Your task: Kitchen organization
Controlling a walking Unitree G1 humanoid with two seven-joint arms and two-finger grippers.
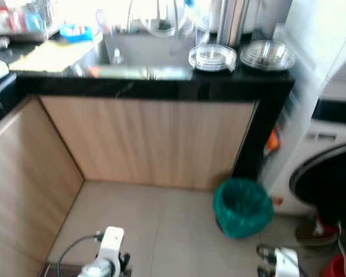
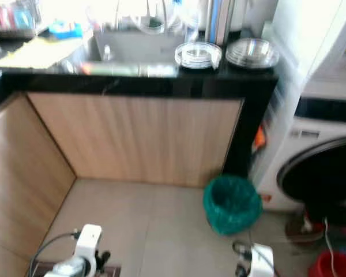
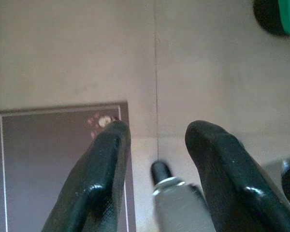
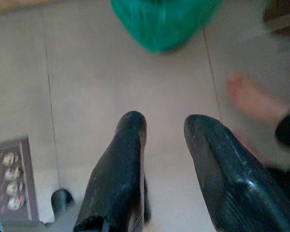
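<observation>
Two open, empty grippers: left gripper (image 3: 154, 140), right gripper (image 4: 164, 128), one green bin (image 1: 242, 206), two plate stacks (image 1: 212, 56)

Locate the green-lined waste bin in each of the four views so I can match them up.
Left eye view: green-lined waste bin on the floor beside the counter's dark end panel, lower right.
Right eye view: same bin, same spot.
Left wrist view: its edge at the upper right corner.
Right wrist view: top centre, beyond the fingers.
Shared landmark: the pale tiled floor.

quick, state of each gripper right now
Left gripper: open, holding nothing, hanging over the tiled floor.
Right gripper: open, holding nothing.
</observation>
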